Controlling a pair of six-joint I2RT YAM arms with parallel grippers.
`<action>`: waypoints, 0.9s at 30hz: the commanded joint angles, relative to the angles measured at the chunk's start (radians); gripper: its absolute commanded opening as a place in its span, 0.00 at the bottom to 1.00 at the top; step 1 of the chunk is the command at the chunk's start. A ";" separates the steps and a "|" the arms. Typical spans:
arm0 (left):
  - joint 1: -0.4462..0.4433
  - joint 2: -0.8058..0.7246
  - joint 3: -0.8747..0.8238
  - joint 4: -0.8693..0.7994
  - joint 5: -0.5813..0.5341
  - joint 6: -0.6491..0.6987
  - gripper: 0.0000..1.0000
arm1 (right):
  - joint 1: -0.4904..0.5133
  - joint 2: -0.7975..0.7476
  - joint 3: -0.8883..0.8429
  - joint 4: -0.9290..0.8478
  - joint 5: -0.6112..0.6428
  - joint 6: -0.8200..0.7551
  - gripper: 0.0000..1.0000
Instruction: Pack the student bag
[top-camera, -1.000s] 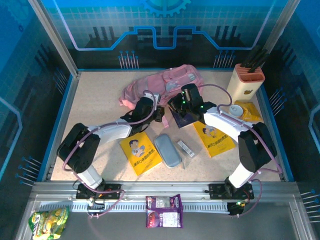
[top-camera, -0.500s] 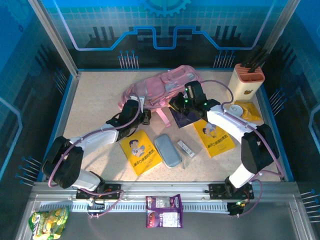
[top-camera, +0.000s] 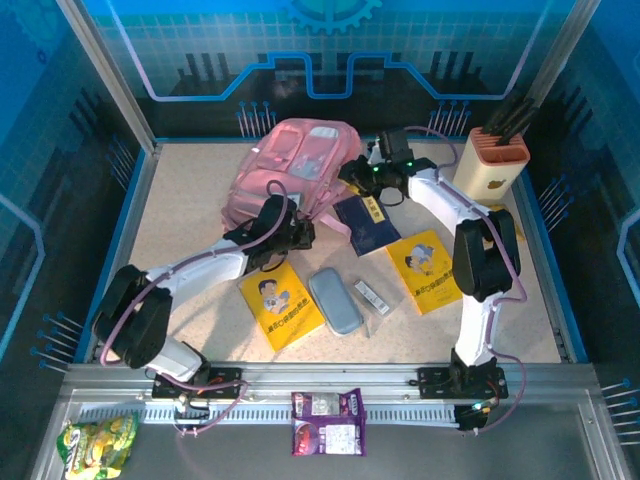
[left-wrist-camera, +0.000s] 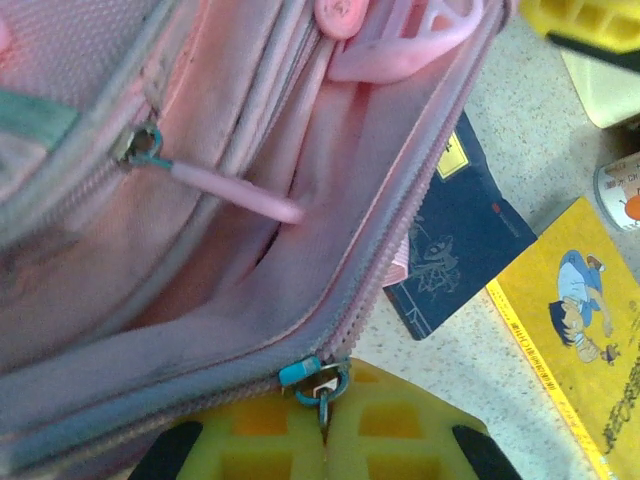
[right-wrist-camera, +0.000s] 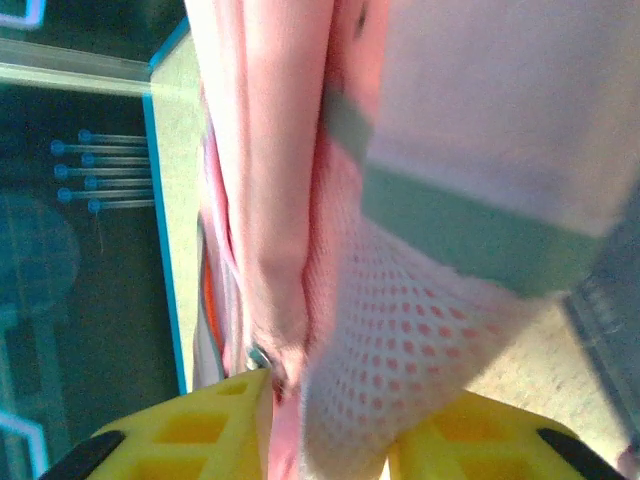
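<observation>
Left gripper (top-camera: 291, 232) is pinched shut on the student bag (top-camera: 290, 160) at its near zip edge; right gripper (top-camera: 357, 176), at the bag's right side, stands part-open around pink mesh.

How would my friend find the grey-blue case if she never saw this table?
Find the big pink fabric backpack at the back of the table. Nearer the arms lie two yellow cartoon-cover books, one left, one right. The grey-blue oblong case sits between them, beside the left one: rounded, plain, no picture.
</observation>
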 joint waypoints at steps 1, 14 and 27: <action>-0.007 0.051 0.095 -0.064 0.019 -0.070 0.00 | -0.026 -0.042 0.016 -0.035 0.019 -0.080 0.48; -0.007 0.081 0.127 -0.065 0.059 -0.082 0.00 | 0.083 -0.174 -0.441 0.362 -0.140 0.271 0.72; -0.006 0.080 0.181 -0.155 0.112 -0.021 0.00 | 0.165 -0.004 -0.305 0.389 -0.023 0.331 0.38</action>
